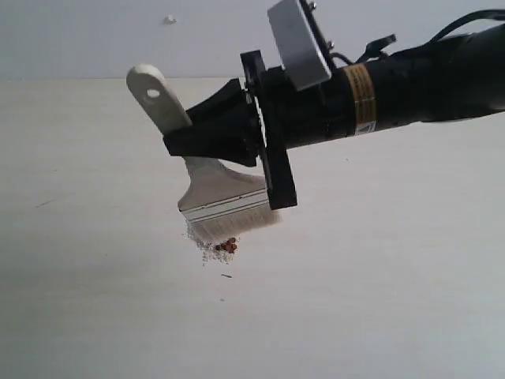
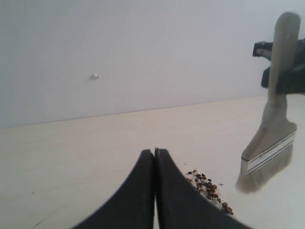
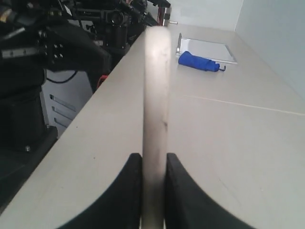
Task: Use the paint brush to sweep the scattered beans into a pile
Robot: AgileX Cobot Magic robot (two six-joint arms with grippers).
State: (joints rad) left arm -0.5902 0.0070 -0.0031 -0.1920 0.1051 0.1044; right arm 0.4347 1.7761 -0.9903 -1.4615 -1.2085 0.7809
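Observation:
My right gripper (image 1: 192, 136) is shut on the pale handle of the paint brush (image 1: 213, 189), which hangs tilted with its cream bristles well above the table. In the right wrist view the handle (image 3: 156, 90) runs straight up between the black fingers (image 3: 129, 176). The beans (image 1: 228, 245), reddish-brown among pale crumbs, lie in one small pile right under the bristles. In the left wrist view my left gripper (image 2: 154, 151) is shut with nothing in it, high over the table, beside the pile (image 2: 208, 186); the paint brush (image 2: 270, 148) hangs just beyond it.
A pale wooden table (image 1: 379, 284) spreads all round the pile. A blue folded umbrella (image 3: 200, 62) and a white board (image 3: 207, 49) lie far along the table. Black equipment (image 3: 52, 52) stands beyond the table edge. A small mark (image 1: 169, 19) sits on the wall.

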